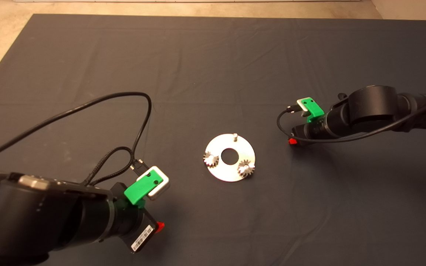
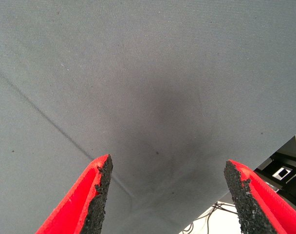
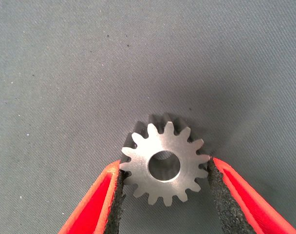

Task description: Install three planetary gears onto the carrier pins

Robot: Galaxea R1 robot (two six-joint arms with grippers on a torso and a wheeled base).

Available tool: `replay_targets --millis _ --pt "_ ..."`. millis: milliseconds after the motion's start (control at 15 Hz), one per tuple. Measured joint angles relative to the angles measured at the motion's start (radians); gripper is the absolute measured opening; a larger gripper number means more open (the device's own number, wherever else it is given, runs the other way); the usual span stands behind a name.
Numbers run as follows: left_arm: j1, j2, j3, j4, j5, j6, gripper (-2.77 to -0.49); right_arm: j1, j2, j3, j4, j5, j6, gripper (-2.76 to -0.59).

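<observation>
Small silver steel toothed gear [image 3: 163, 163] sits clamped between the right tool's [image 3: 163, 168] black pads; left tool [image 2: 167, 195] gapes apart over the worktop.

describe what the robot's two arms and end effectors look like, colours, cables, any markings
Both arms are black and cylindrical. Each wrist carries a green bracket with a silver camera block and black looping cables. The left end effector and right end effector each have two red fingers with rough black pads. A white barcode label marks the left wrist.
</observation>
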Motion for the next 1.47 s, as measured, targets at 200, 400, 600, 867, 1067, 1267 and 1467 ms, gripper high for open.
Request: replay_targets --millis 200,400,600,867,1067,1267,1467 --pt "0.0 0.0 0.0 0.0 0.0 0.0 -1.66 0.0 0.001 -0.01 0.0 0.009 0.0 -2.13" --pt "0.0 0.0 0.0 0.0 0.0 0.0 -1.66 0.0 0.003 -0.016 0.0 0.012 0.0 -2.21" --pt "0.0 0.0 0.0 0.0 0.0 0.0 -1.66 0.0 0.003 -0.016 0.0 0.012 0.0 -2.24" --pt "0.0 0.0 0.0 0.0 0.0 0.0 -1.66 0.0 0.003 -0.016 0.0 0.012 0.0 -2.24" --pt "0.0 0.0 0.0 0.0 0.0 0.001 -1.66 0.0 0.003 -0.016 0.0 0.012 0.0 -2.28" --pt "0.0 0.0 0.0 0.0 0.0 0.001 -1.66 0.0 0.003 -0.015 0.0 0.012 0.0 -2.31" --pt "0.0 0.0 0.0 0.0 0.0 0.001 -1.66 -0.006 0.003 0.003 -0.001 0.005 0.0 -2.34"
